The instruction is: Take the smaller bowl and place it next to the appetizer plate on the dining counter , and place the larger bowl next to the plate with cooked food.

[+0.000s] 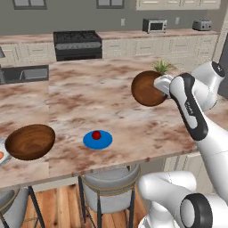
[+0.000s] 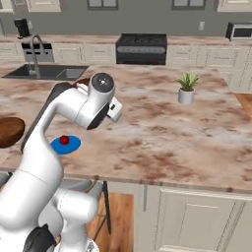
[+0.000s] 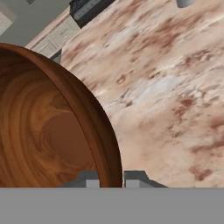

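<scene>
Wooden smaller bowl (image 1: pixel 148 88) pinched at its rim by my pincer (image 3: pixel 110 179), airborne; thin grip, could slip onto desk (image 1: pixel 111 116).

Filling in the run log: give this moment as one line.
gripper: shut on smaller bowl rim | bowl: lifted, tilted above dining counter | appetizer plate: front edge | larger bowl: on counter, left

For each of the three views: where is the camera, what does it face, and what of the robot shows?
Left base view: behind-left, over the dining counter; arm lower right, tool shut on the smaller bowl.
Right base view: behind-right, same counter; arm lower left.
Hand view: on the hand, along the tool at the bowl's rim; fingertips at bottom.
Both base views share the appetizer plate and larger bowl.
</scene>
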Robot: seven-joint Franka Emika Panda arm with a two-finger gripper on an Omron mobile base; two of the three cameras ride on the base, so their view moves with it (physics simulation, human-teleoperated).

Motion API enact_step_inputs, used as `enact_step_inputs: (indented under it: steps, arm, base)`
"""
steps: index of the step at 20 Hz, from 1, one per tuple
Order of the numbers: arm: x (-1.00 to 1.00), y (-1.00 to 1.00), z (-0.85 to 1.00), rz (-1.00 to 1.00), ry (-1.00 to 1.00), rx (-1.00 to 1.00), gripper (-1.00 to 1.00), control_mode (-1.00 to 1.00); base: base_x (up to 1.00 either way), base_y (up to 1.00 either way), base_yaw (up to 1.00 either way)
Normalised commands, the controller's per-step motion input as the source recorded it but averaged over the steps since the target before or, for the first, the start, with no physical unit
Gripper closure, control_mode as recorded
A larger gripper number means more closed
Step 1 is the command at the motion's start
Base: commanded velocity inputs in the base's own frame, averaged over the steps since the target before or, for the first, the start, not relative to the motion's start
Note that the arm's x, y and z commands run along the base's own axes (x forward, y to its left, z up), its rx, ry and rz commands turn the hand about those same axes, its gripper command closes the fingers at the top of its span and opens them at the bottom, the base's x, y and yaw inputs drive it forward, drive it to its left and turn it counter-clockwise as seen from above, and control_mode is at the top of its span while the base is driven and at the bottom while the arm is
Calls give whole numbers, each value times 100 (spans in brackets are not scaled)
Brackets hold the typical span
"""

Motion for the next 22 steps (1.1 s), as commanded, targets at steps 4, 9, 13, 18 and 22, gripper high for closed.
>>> enact_step_inputs:
  steps: [4,9,13,18,22]
  arm:
    - [0,0,0,0,0,0,100,100]
    - [0,0,0,0,0,0,100,100]
    - [0,0,0,0,0,0,100,100]
    - [17,0,-9,-5,6,0,100,-100]
    - [1,-2,-4,0,15,8,100,-100]
  base:
    - [67,-4,24]
    - [59,34,3]
    - [40,32,-6]
    - [5,2,-2]
    - [0,0,0]
